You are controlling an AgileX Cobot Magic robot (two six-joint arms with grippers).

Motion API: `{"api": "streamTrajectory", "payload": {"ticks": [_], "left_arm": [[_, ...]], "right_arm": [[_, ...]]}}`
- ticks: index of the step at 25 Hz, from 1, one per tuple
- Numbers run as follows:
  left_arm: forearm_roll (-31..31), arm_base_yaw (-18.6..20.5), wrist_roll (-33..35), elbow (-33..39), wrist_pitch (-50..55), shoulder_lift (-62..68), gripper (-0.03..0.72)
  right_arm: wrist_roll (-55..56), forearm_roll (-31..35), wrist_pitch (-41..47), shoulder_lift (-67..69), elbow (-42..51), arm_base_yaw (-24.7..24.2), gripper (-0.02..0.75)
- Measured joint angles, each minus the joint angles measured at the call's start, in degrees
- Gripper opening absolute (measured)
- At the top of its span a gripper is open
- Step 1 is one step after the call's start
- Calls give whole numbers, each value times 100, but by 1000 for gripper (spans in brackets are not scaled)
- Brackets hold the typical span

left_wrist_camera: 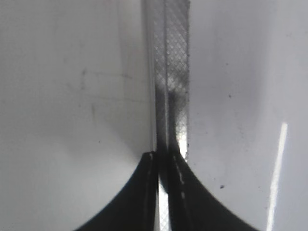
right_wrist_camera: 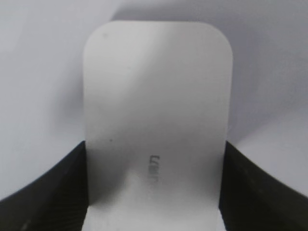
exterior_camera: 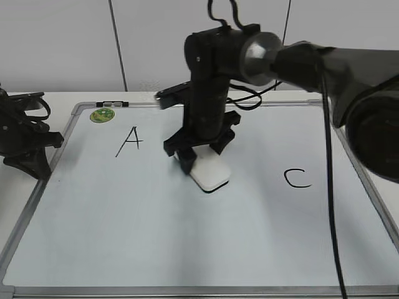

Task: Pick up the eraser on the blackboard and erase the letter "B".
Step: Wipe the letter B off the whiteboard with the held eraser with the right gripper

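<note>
The blackboard (exterior_camera: 187,237) is a white dry-erase board with a silver frame, lying flat. My right gripper (exterior_camera: 201,157) is shut on the white eraser (exterior_camera: 210,172) and presses it on the board's middle, between the black "A" (exterior_camera: 129,142) and "C" (exterior_camera: 297,178). In the right wrist view the eraser (right_wrist_camera: 156,125) fills the gap between both fingers, its grey print showing. The letter "B" does not show; the arm and eraser cover that spot. My left gripper (exterior_camera: 38,163) rests shut at the board's left edge, its tips (left_wrist_camera: 163,159) over the frame (left_wrist_camera: 171,72).
A small round green magnet (exterior_camera: 102,114) sits at the board's top left corner. A black-and-white marker (exterior_camera: 112,104) lies on the top frame. A black cable hangs from the right arm across the board's right side (exterior_camera: 329,187).
</note>
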Motion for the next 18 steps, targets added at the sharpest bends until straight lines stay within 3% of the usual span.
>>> {"api": "streamTrajectory", "payload": {"ticks": [6, 18], "left_arm": [[0, 0, 0, 0, 0, 0, 11], [33, 0, 0, 0, -10, 0, 11]], "right_arm": [[0, 46, -21, 9, 0, 593, 549], [-33, 236, -32, 12, 0, 469, 549]]}}
